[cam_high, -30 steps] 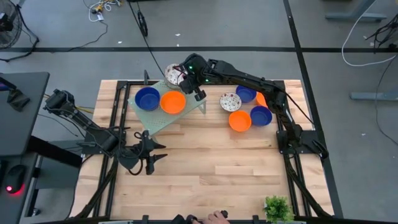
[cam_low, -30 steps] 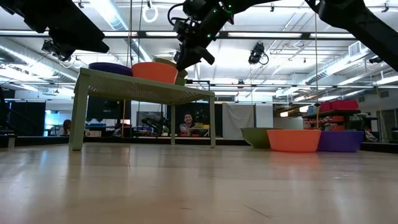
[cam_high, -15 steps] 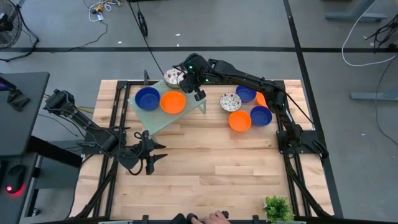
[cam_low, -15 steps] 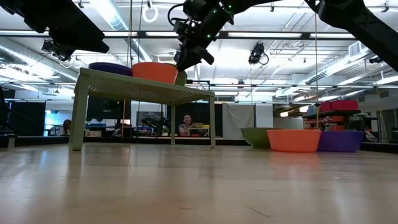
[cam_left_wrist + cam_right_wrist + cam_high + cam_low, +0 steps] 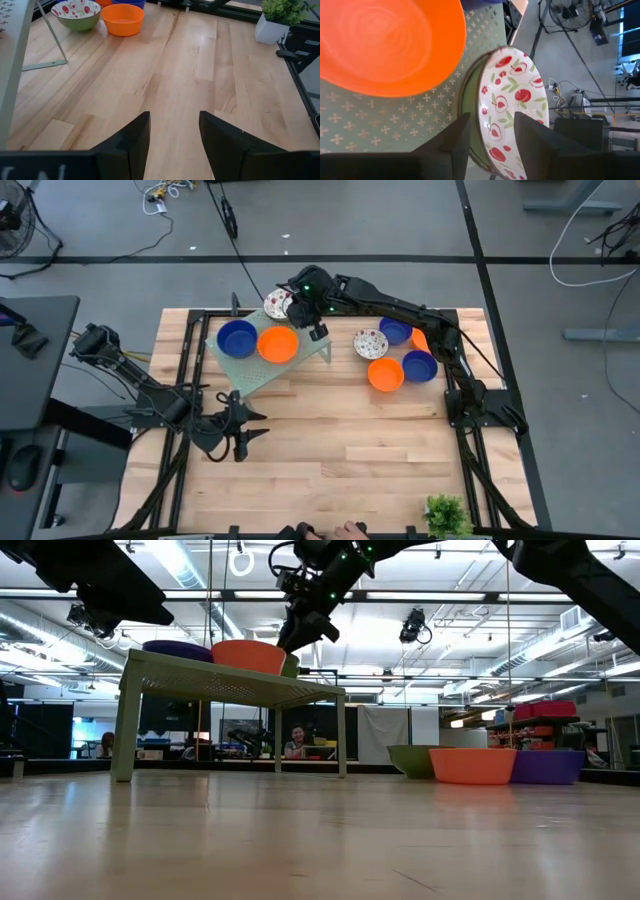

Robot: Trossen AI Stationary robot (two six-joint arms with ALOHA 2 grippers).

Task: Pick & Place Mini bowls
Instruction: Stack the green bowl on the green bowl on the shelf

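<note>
A pale green perforated rack (image 5: 262, 372) stands on the table's far left part and bears a blue mini bowl (image 5: 237, 337), an orange one (image 5: 278, 343) and a white red-speckled one (image 5: 274, 304) at its far edge. My right gripper (image 5: 492, 131) is open above that far edge, one finger on either side of the speckled bowl's rim (image 5: 485, 107). The bowl rests on the rack beside the orange bowl (image 5: 390, 40). My left gripper (image 5: 175, 131) waits open over bare wood near the table's left edge (image 5: 252, 426). My right gripper's fingers come slanting down from the right, one outside the speckled bowl's green wall (image 5: 470, 100) and one over its patterned inside (image 5: 512, 95). I cannot tell whether either finger touches the bowl.
Several more mini bowls sit in a cluster on the table to the right of the rack: speckled (image 5: 370, 343), blue (image 5: 395, 330), blue (image 5: 420, 365), orange (image 5: 385, 375). A small potted plant (image 5: 447, 515) stands at the near right. The middle and near wood is bare.
My right gripper has opened and let go of the speckled bowl while staying above the rack's far edge. The bowl, held a little higher before, has sunk behind the orange bowl onto the rack.
</note>
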